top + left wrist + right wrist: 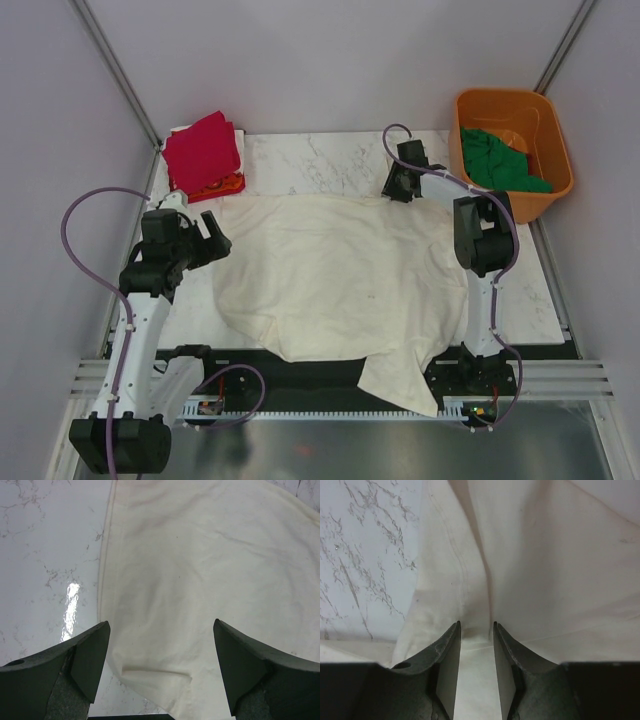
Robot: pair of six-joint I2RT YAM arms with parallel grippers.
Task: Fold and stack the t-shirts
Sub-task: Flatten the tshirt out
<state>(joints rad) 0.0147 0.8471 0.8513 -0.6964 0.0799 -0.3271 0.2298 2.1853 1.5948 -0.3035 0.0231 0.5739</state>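
Note:
A large cream-white t-shirt (330,270) lies spread over the marble table, its near corner hanging off the front edge. My right gripper (398,185) is at the shirt's far right edge. In the right wrist view the gripper (476,625) is closing on a raised pleat of the cream cloth (545,570). My left gripper (215,240) hovers over the shirt's left edge. It stands wide open (160,625), with cream cloth (200,570) below and nothing between its fingers. A folded crimson red t-shirt (203,150) lies on an orange-red one (225,186) at the far left. A dark green t-shirt (495,162) sits in the tub.
A rigid orange tub (555,130) stands at the far right corner, beside the table. Bare marble (310,160) shows behind the cream shirt and to its left (45,555). Grey walls close in the back and sides.

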